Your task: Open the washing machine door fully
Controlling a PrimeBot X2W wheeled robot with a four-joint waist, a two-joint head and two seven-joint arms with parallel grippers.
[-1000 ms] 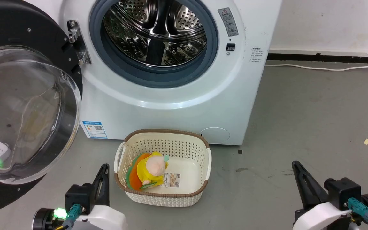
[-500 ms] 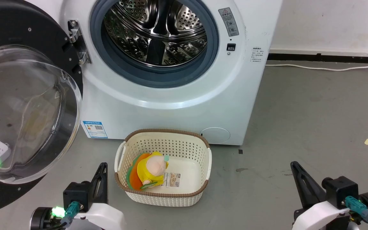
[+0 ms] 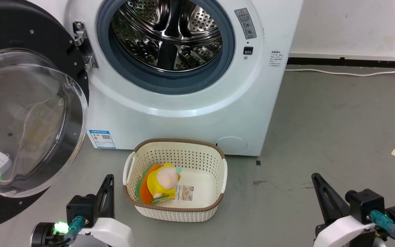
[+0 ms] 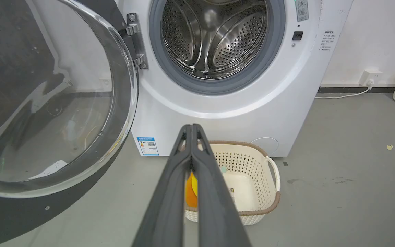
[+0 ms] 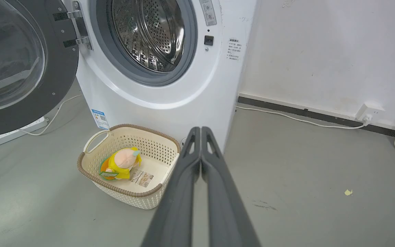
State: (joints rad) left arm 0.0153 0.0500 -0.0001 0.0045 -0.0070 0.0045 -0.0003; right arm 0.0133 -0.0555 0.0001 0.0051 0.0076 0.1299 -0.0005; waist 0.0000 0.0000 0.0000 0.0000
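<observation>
Left fingers: my left fingers [image 3: 108, 183] are pressed together and hold nothing. They sit low on my left, tips aimed at the machine, just beside the basket's left end.
Right fingers: my right fingers [image 3: 318, 182] are closed tight and empty, low on my right over bare floor, well apart from everything.
Door: the washing machine door [image 3: 22, 113], a round glossy black disc with a bulging clear glass bowl, is swung out to the left on its metal hinge [image 3: 82, 44].
Door to fingers: it hangs up and left of my left fingers, near but not touching, and is well apart from my right fingers.
Machine: the big white front-loading washing machine [image 3: 183, 113] shows its perforated steel drum [image 3: 170, 34] inside a grey rubber ring.
Basket: a cream perforated plastic basket [image 3: 178, 141] with a brown rim stands before the machine and holds a yellow and orange plush toy [image 3: 161, 181].
Floor: a grey concrete floor [image 3: 321, 120], scuffed, with a white power strip [image 5: 15, 132] lying under the door.
Room: a white wall [image 3: 348, 24] with a dark skirting and a white cable [image 3: 338, 72] running along it.
</observation>
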